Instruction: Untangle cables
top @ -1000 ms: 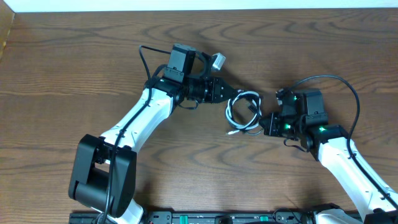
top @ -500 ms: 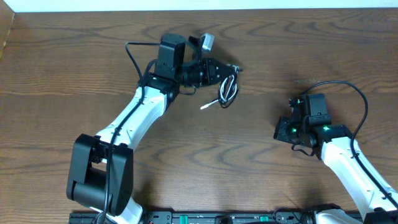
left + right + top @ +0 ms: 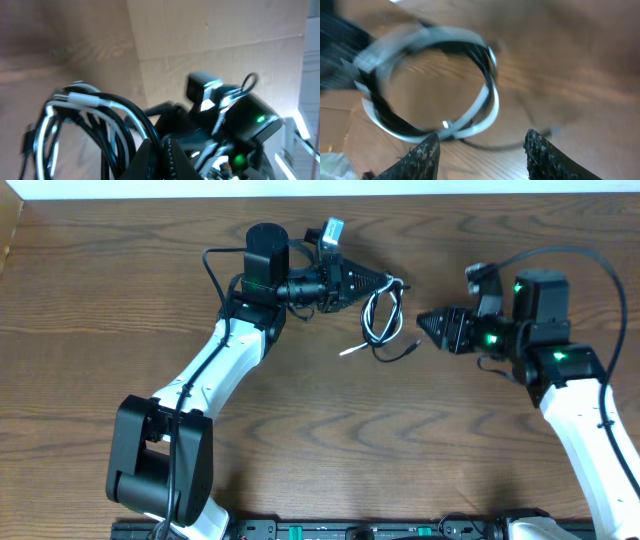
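Observation:
The black and white cables hang as one tangled coil from my left gripper, which is shut on the coil's top. A white plug end and a black end trail below. In the left wrist view the looped cables run into the closed left gripper. My right gripper stands open just right of the coil, not touching it. The right wrist view shows the coil ahead of the open right gripper, with its left fingertip near the loop's lower edge.
The wooden table runs out in all directions. A pale strip borders its far edge. Thick black wires arch over my right arm. The right arm shows in the lower right of the left wrist view.
The right gripper let go of the coil, opened, drew back, then rose toward it again. The left gripper carried the coil up and away from the right one.

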